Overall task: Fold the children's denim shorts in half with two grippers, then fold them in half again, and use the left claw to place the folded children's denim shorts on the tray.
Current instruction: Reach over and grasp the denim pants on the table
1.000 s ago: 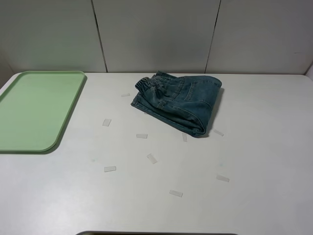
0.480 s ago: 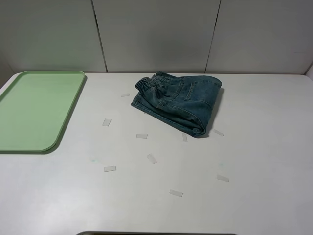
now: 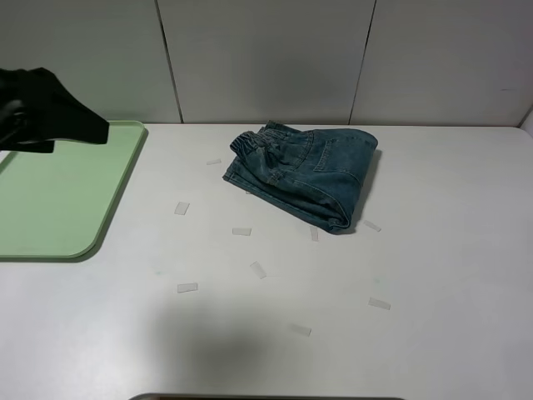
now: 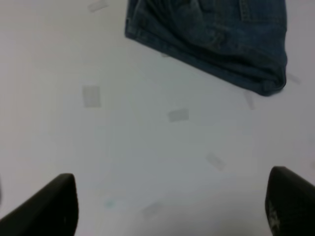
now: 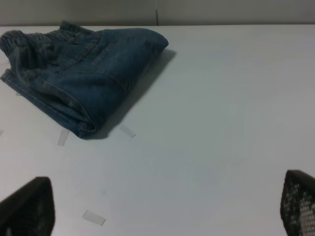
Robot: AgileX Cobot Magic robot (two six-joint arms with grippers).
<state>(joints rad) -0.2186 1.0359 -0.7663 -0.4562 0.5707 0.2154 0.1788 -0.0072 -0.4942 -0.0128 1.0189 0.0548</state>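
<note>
The children's denim shorts (image 3: pixel 308 171) lie folded in a blue-green bundle on the white table, back centre, waistband toward the left. They also show in the left wrist view (image 4: pixel 221 39) and the right wrist view (image 5: pixel 83 73). The pale green tray (image 3: pixel 50 200) lies at the far left and holds nothing. My left arm (image 3: pixel 46 112) is a black shape above the tray's far edge. My left gripper (image 4: pixel 172 206) is open and holds nothing, well short of the shorts. My right gripper (image 5: pixel 167 206) is open and holds nothing, off from the shorts, and is out of the exterior view.
Several small pale tape strips (image 3: pixel 259 269) lie scattered on the table in front of the shorts. Grey wall panels (image 3: pixel 266 58) stand behind the table's back edge. A dark edge (image 3: pixel 266 397) runs along the front of the table.
My left arm has come into the exterior view at the far left, above the tray. A faint shadow now falls on the front of the table. The shorts have not moved.
</note>
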